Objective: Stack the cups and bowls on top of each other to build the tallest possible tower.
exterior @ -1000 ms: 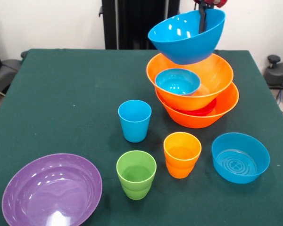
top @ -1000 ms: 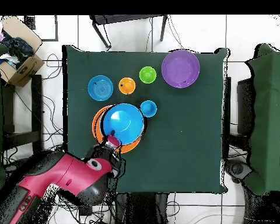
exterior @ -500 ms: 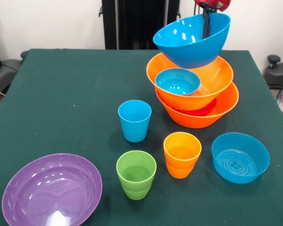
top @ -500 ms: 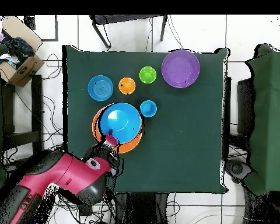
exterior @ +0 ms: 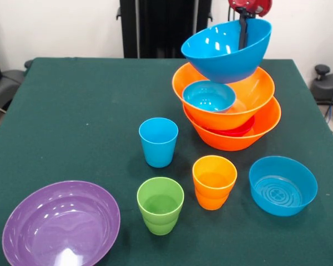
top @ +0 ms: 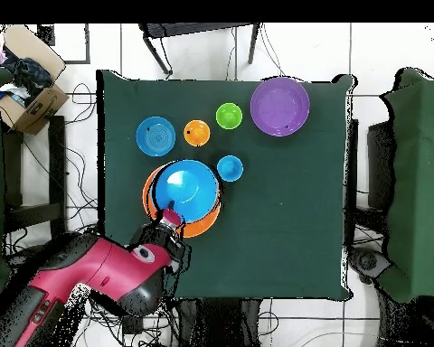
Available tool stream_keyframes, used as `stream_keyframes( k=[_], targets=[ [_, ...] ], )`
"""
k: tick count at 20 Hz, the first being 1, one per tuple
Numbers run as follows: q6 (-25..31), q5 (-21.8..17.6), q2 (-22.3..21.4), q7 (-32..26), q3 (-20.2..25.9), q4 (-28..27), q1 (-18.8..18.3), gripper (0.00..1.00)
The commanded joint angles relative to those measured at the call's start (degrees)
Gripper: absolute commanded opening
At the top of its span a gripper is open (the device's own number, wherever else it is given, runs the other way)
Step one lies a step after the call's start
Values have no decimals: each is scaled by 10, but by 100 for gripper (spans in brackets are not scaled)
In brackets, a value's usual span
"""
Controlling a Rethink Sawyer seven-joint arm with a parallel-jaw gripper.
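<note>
Gripper (exterior: 245, 22) is clamping the large blue bowl (exterior: 225, 52) by its rim, tilted, now sitting slightly lower over the tower (exterior: 233, 119) than a second ago. Looks like lowering.

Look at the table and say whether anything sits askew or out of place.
The large blue bowl is tilted, held by its rim in the tool above the orange bowls, not resting flat. A small blue bowl sits off-centre inside the upper orange one. The cups stand upright.
</note>
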Motion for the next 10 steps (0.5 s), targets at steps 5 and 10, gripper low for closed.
stream_keyframes(
  k=[5, 10],
  targets=[
    [81, 26, 11, -152, 115, -3, -6, 0],
    [99, 39, -8, -205, 137, 5, -24, 0]
  ],
)
